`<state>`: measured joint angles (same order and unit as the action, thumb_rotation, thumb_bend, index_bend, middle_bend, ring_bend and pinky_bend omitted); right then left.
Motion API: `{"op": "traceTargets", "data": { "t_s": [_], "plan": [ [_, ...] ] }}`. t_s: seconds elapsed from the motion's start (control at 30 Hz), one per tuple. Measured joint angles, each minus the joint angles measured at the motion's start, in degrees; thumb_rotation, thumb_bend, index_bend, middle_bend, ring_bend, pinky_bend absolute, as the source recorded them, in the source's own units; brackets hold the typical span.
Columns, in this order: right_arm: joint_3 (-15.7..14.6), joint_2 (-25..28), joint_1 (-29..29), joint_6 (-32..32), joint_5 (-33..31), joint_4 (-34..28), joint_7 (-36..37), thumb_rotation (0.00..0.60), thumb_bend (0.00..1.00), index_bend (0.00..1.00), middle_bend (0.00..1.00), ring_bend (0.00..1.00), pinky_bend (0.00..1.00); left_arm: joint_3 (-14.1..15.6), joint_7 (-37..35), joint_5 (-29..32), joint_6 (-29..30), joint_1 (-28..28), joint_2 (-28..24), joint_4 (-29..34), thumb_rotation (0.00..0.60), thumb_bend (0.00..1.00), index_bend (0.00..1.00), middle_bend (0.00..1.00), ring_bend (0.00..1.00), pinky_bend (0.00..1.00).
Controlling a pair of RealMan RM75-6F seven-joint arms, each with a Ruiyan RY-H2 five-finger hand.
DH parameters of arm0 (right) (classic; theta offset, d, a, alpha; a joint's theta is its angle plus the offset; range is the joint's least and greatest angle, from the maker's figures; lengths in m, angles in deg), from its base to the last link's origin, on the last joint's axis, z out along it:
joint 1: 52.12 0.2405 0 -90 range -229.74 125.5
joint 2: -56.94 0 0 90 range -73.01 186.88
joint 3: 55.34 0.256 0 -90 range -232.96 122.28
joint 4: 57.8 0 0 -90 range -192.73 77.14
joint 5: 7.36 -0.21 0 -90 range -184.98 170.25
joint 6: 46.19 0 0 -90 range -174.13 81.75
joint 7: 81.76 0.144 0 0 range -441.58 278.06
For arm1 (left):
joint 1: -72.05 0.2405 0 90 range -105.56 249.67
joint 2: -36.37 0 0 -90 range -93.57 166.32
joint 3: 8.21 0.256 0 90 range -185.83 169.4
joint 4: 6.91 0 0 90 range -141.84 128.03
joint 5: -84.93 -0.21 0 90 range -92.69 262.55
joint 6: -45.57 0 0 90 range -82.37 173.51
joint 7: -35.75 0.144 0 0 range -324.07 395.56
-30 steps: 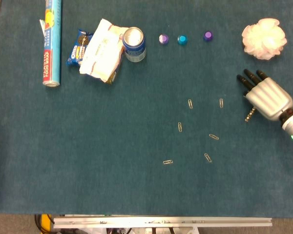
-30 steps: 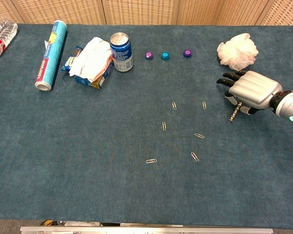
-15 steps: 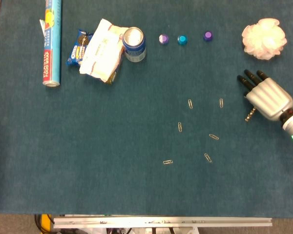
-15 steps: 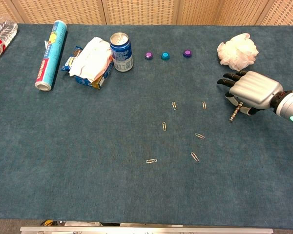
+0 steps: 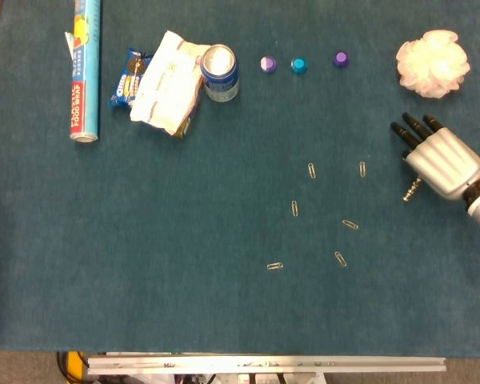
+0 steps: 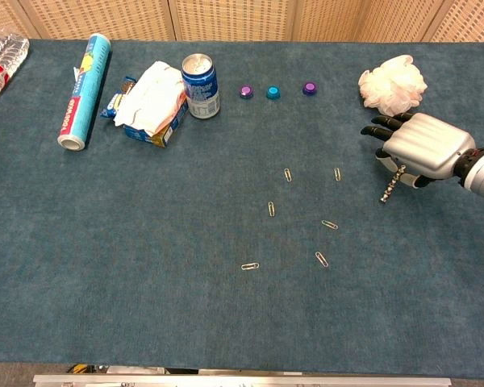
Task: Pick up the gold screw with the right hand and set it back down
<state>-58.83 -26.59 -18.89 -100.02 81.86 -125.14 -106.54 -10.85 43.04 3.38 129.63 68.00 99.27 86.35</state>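
Note:
The gold screw (image 5: pixel 411 190) (image 6: pixel 390 185) slants down and to the left from under my right hand (image 5: pixel 442 160) (image 6: pixel 423 145), at the table's right side. Its upper end is tucked beneath the hand between the thumb and the fingers, and its tip points at the blue cloth. The dark fingers (image 5: pixel 408 130) reach toward the back left. Whether the tip touches the cloth cannot be made out. My left hand is in neither view.
A white puff (image 5: pixel 432 62) lies behind the hand. Several paper clips (image 5: pixel 328 212) are scattered to its left. Three bottle caps (image 5: pixel 298 63), a blue can (image 5: pixel 220 72), snack packets (image 5: pixel 162 80) and a food-wrap roll (image 5: pixel 85 68) line the back.
My right hand has shifted slightly to the right and toward the back. The screw's upper end went with it, while its tip has stayed almost in place.

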Motion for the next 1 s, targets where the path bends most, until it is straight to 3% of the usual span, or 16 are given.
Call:
{"op": "traceTargets", "data": {
  "t_s": [1.0],
  "plan": [
    [2.3,8.4,-0.2,-2.1,-2.2,-17.2,-14.9,0.6,0.29,0.59,0.1,0.0,0.18,-0.2,-2.1,-0.1,0.7,0.5,-0.7,-0.1,0.6,0.08,0.37,0.29,0.22,0.41]
  ]
}}
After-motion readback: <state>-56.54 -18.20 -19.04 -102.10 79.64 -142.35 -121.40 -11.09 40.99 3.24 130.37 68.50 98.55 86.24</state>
